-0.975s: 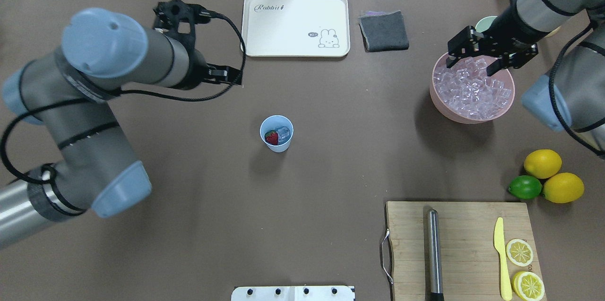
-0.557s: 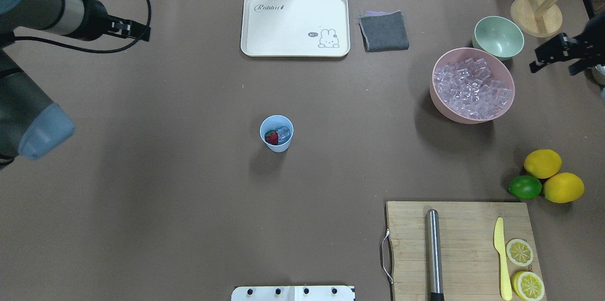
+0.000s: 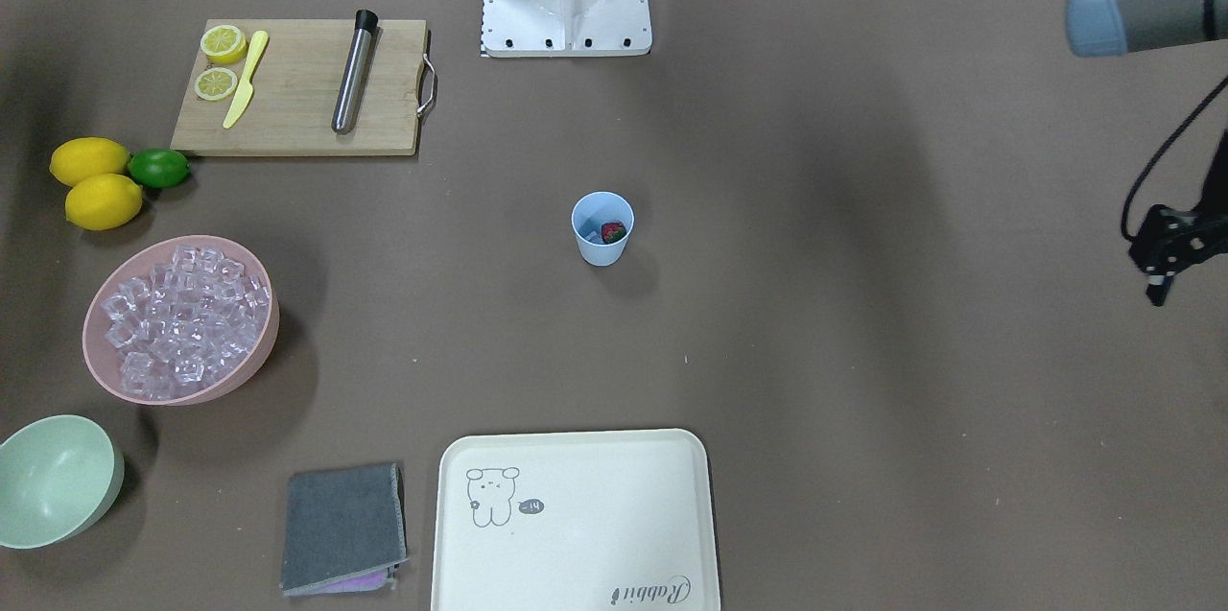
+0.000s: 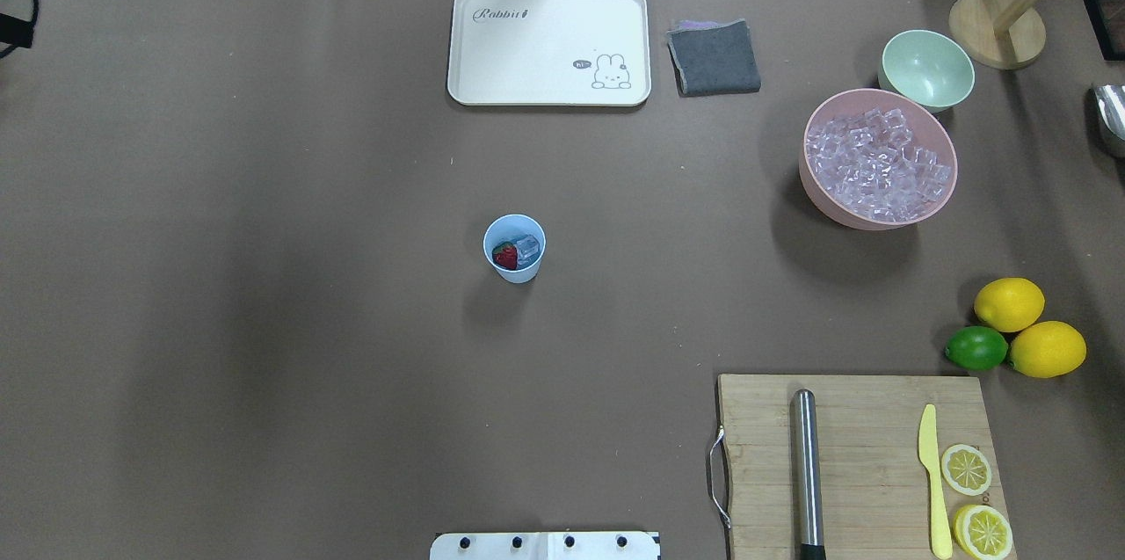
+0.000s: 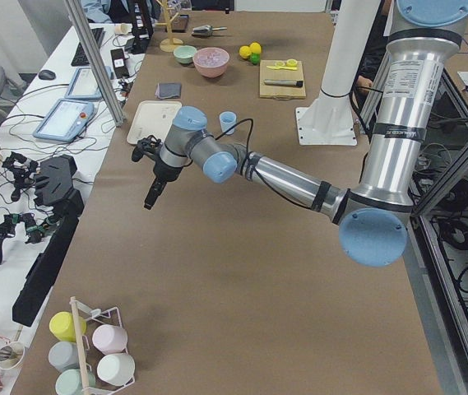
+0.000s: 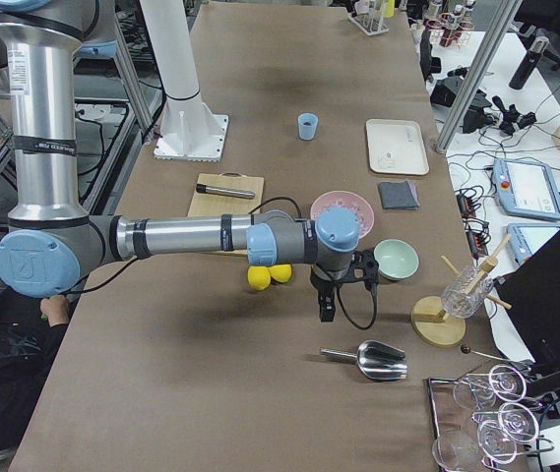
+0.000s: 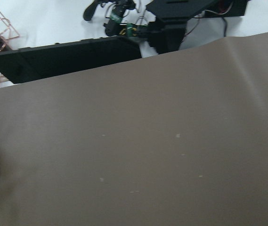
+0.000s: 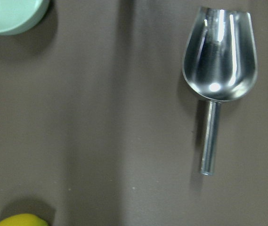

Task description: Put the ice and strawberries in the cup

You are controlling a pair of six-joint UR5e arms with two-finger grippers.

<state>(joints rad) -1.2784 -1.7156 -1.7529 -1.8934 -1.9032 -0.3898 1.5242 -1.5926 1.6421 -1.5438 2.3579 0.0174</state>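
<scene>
Neither set of jaws can be read. The left gripper point(image 5: 150, 197) shows only side-on, and the right gripper point(image 6: 324, 307) appears in the right side view alone, too small to say whether it is wide or narrow.

The left arm reaches out nearly level from its base. Its wrist is bent so the gripper hangs pointing down over bare brown table, well apart from the cup point(image 4: 514, 249). The right arm also stretches out low and level, and its gripper points down above the table between the lemons point(image 6: 268, 276) and the metal scoop point(image 8: 218, 61), near the mint-green bowl point(image 6: 396, 259).

The pale-blue cup stands upright mid-table with the strawberry point(image 4: 504, 256) and a cube of ice point(image 4: 527, 250) side by side inside it. The rest of the ice point(image 4: 879, 164) is heaped in the pink bowl point(image 4: 822, 191).

A second ago the right gripper hung spread over the pink bowl. Shortly after, it sat at the table's right edge and the left arm in the far left corner. The right arm has now drawn out of the overhead view, and only a bit of the left gripper and its cable still shows at the left edge. The cup and its contents have not moved.
</scene>
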